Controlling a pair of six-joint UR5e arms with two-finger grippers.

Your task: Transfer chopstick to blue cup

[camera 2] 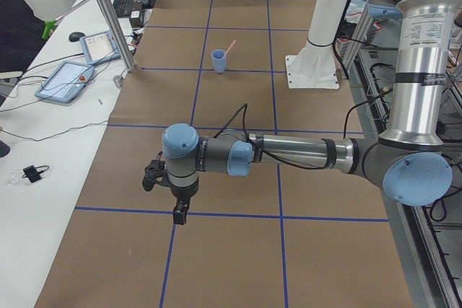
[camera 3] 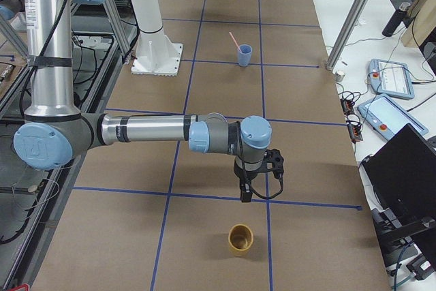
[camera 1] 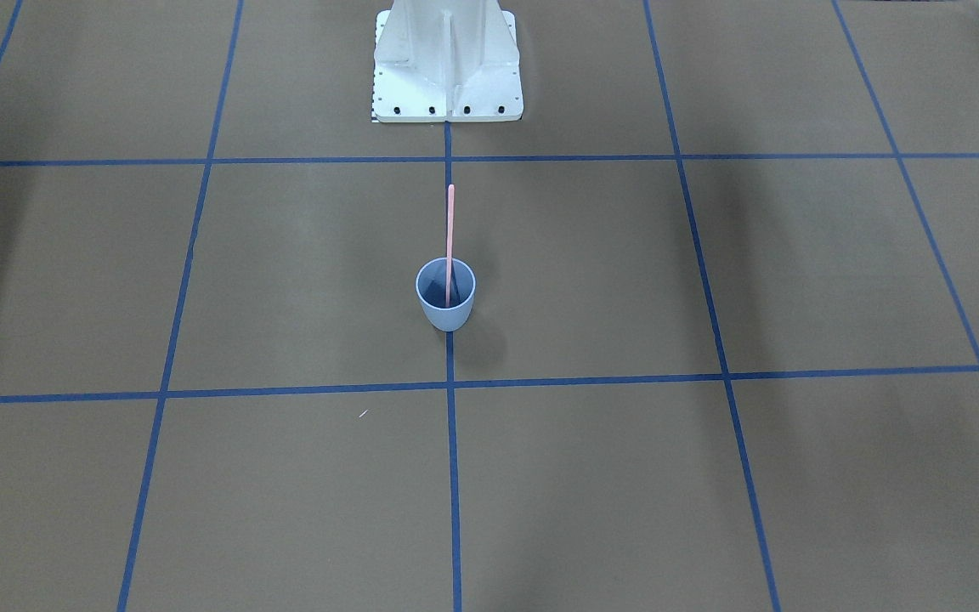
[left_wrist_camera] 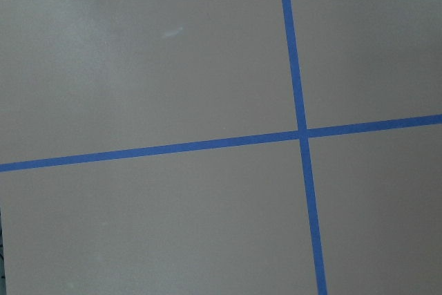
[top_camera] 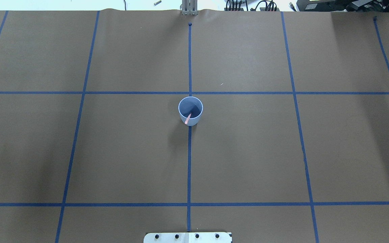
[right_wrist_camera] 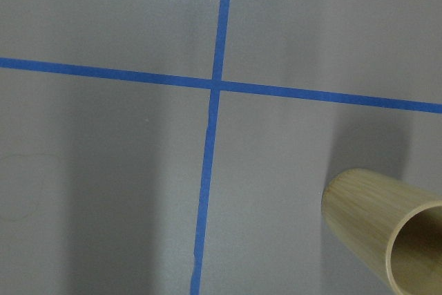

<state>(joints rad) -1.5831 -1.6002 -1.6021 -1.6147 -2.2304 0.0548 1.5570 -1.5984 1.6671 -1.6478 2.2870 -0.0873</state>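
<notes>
The pale-blue cup (camera 1: 445, 313) stands upright at the table's middle on the centre tape line; it also shows in the overhead view (top_camera: 196, 107). One pink chopstick (camera 1: 450, 225) stands in it, leaning toward the robot's base, its top end over the rim (top_camera: 187, 119). My left gripper (camera 2: 177, 211) hangs over a tape crossing far from the cup, toward the table's left end. My right gripper (camera 3: 245, 193) hangs over a crossing toward the right end. Both show only in the side views, so I cannot tell if they are open or shut. The wrist views show no fingers.
A bamboo cup (camera 3: 240, 239) stands near my right gripper and shows in the right wrist view (right_wrist_camera: 376, 226). The white robot pedestal (camera 1: 447, 76) stands behind the blue cup. Metal posts (camera 2: 108, 12) and tablets (camera 2: 63, 79) line the operators' side.
</notes>
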